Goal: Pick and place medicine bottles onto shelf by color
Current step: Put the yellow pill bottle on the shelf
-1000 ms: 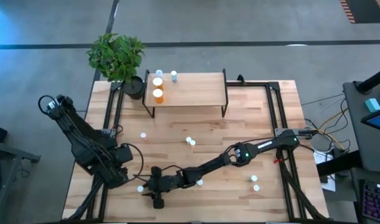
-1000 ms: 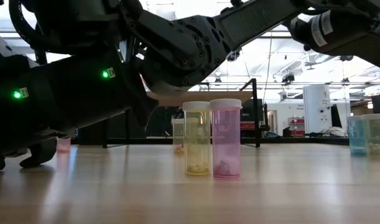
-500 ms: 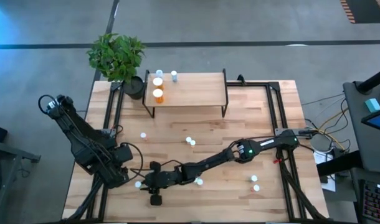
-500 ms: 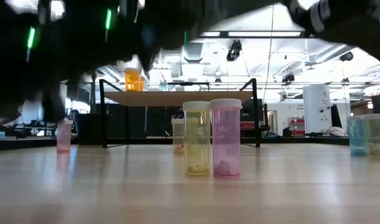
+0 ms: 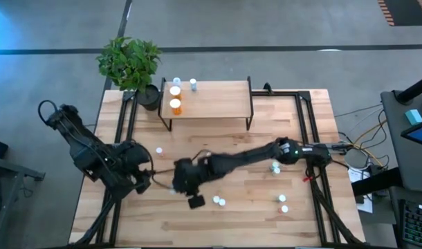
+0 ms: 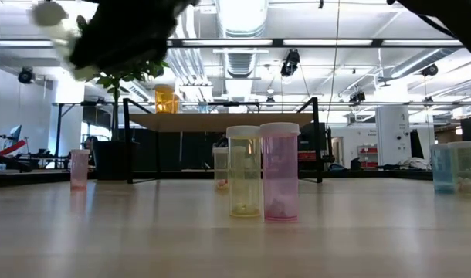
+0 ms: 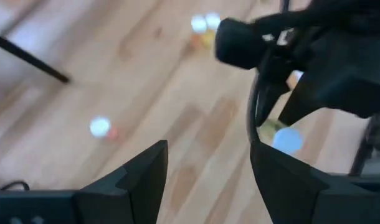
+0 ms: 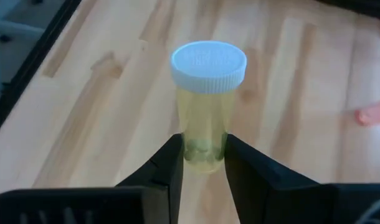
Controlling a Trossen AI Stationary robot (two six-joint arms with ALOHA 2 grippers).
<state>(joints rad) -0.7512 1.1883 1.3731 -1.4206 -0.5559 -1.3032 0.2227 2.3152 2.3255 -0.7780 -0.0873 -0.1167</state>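
Two orange bottles [image 5: 175, 97] and two pale ones already stand at the left end of the shelf [image 5: 214, 99] in the high view, and the right gripper [image 5: 185, 181] is out across the middle of the table, well short of that board, which lies away from it toward the far edge and the potted plant [image 5: 129, 61]. The right arm is plainly the one with the bottle; the left gripper [image 5: 143, 181] is moving too, just beside the other. Loose bottles dot the light-wood tabletop [image 5: 286, 177], a pair [image 5: 216, 200] sitting close to the right gripper. Down at table level, a yellow-green bottle [image 6: 244, 171] and a pink bottle [image 6: 279, 171] stand upright side by side, the shelf behind them on its black legs, with a bright hall of ceiling lights and equipment beyond; a dark blurred arm mass crosses the upper left. From the left wrist, its fingers [image 7: 140, 174] stand wide apart with nothing between them. From the right wrist, there it is: a yellow-green bottle [image 8: 205, 99], white cap toward the camera, pinched low on its body between the two fingers [image 8: 168, 168], long axis running straight out from the grip. My read: it's carried, and the next job is reaching the shelf top.
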